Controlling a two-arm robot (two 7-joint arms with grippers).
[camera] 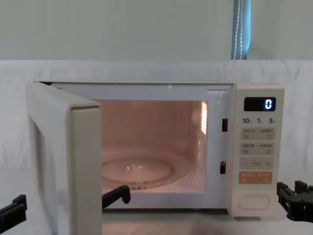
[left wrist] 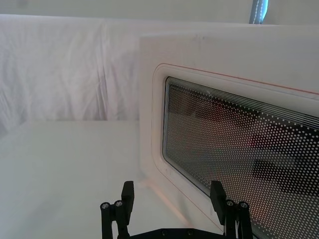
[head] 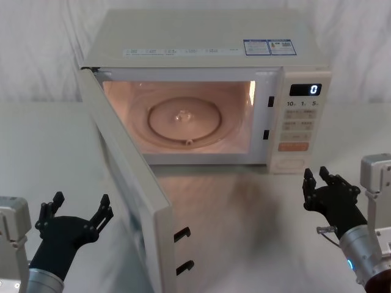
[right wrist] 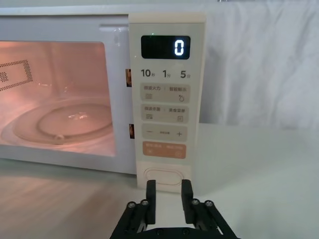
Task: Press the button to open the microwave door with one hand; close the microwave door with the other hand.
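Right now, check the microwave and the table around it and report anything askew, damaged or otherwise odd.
Nothing looks damaged or spilled. The microwave door stands wide open with the cavity lit and the glass turntable seated flat and bare. The display reads 0. The left gripper hangs outside the door; the right gripper sits before the button, apart from it.

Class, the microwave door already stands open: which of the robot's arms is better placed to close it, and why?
Left. The left gripper sits beside the outer face of the microwave door, jaws open. The right gripper is across the table, below the button.
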